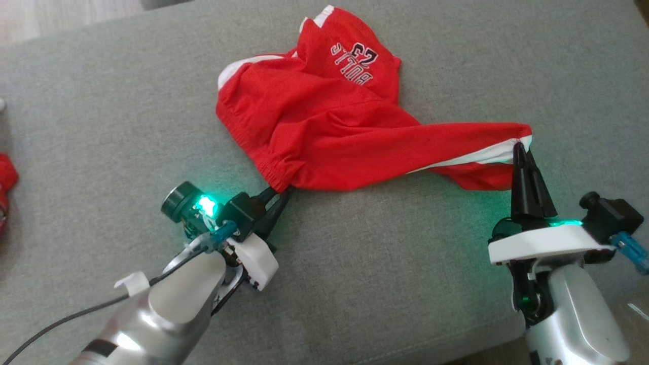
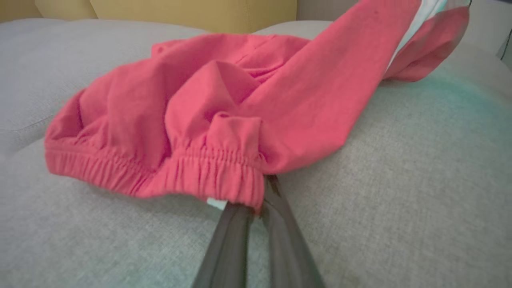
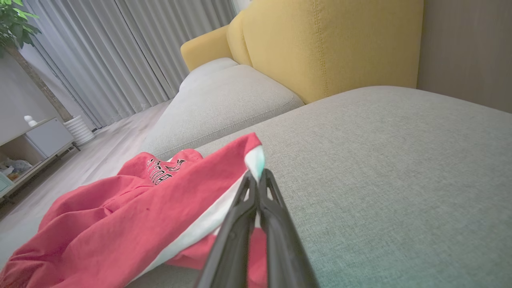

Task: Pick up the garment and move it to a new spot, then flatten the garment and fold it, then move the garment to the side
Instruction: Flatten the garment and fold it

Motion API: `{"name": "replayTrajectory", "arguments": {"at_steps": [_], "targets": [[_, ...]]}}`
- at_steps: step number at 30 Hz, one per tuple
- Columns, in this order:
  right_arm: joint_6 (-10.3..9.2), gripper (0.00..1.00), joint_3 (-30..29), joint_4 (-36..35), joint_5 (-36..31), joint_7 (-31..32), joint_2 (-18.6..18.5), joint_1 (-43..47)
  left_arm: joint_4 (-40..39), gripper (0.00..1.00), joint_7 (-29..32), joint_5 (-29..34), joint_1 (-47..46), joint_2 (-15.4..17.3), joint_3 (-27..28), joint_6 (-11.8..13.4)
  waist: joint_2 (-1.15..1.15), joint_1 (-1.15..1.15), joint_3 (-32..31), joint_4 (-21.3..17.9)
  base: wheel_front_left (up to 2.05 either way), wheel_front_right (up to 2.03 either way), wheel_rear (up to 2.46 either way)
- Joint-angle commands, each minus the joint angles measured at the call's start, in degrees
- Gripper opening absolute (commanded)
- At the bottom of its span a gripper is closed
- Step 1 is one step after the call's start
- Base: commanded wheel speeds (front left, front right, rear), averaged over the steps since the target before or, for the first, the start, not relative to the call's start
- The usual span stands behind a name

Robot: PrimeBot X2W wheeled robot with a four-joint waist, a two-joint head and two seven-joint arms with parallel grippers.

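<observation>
The garment point(image 1: 324, 126) is a pair of red shorts with white side stripes and black lettering, lying crumpled on the grey cushion point(image 1: 101, 101). My left gripper point(image 1: 282, 191) is shut on the elastic waistband at the garment's near left corner; in the left wrist view the waistband point(image 2: 224, 176) bunches over the fingertips of the left gripper point(image 2: 262, 200). My right gripper point(image 1: 521, 150) is shut on the striped leg hem at the right, holding that end slightly lifted. The right wrist view has the right gripper point(image 3: 256, 180) pinching the white edge of the garment point(image 3: 120, 224).
A yellow sofa back point(image 3: 320, 44) rises behind the grey cushions. At the far left edge of the cushion lies another red item point(image 1: 6, 182). Beyond are curtains point(image 3: 120, 52), a potted plant point(image 3: 20, 40) and a low white cabinet point(image 3: 40, 136).
</observation>
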Motion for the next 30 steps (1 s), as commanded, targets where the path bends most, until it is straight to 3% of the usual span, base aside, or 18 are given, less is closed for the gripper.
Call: {"name": "replayTrajectory", "arguments": {"at_steps": [1, 6, 14, 30], "targets": [[-0.04, 0.0, 1.04, -1.55, 0.32, -0.38, -0.18, -1.14, -1.55, 0.0, -0.65, 0.25, -1.85, 0.81, 1.43, -0.2, 0.0, 0.0, -0.45, 0.28, 0.0, 0.0, 0.0], [-0.04, 0.0, 0.42, -1.56, -0.13, -0.42, -0.18, -1.16, -3.98, 0.0, -1.05, -0.19, -0.23, 2.39, 1.64, -0.43, 0.0, 0.0, -2.83, 1.43, 0.0, 0.0, 0.0], [-0.04, 0.0, -0.25, -3.35, -1.52, 1.14, -0.18, -1.63, -11.14, 0.0, 2.14, -1.36, 0.95, 7.69, 1.99, -0.76, 0.0, 0.0, -6.8, 4.02, 0.0, 0.0, 0.0], [-0.04, 0.0, 4.26, -9.57, -6.8, 11.65, -0.41, -14.98, -28.73, 0.0, 23.7, -14.02, -10.72, 22.7, 1.97, -3.1, 0.0, 0.0, -13.17, 5.38, 0.0, 0.0, 0.0]]}}
